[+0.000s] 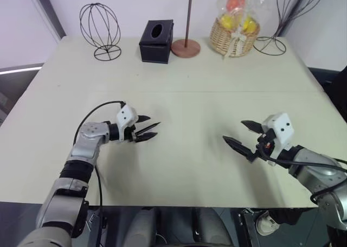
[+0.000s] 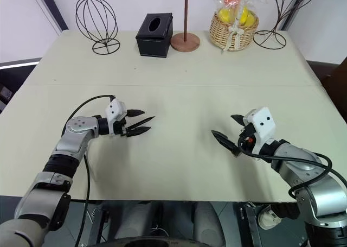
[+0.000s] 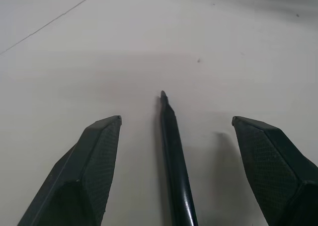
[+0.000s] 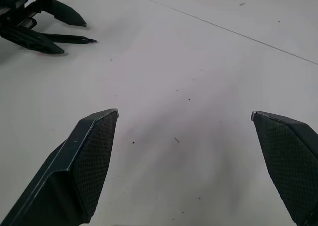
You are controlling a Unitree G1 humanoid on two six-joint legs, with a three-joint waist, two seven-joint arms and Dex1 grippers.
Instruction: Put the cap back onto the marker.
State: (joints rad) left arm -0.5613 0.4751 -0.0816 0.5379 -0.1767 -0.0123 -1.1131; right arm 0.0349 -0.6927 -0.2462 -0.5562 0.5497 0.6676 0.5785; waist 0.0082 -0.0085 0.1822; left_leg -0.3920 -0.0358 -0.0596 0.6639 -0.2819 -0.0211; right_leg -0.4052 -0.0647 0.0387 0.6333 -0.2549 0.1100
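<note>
The marker (image 3: 174, 156), a slim black stick with a pointed tip, runs lengthwise between the two fingers of my left gripper (image 1: 153, 126) on the left half of the table. The fingers stand apart on either side of it, and neither fingertip touches it. The right wrist view also takes in the marker (image 4: 69, 37), its tip poking out past the left fingers. Over the right half of the table, my right gripper (image 1: 233, 131) is open with only bare tabletop between its fingers (image 4: 89, 156). The cap is out of view.
Along the table's far edge stand a wire ball ornament (image 1: 100, 30), a black tissue box (image 1: 156, 40), a round wooden stand base (image 1: 186, 47), a fruit basket (image 1: 235, 36) and another wire ornament (image 1: 271, 43). A seam (image 1: 217, 92) crosses the pale tabletop.
</note>
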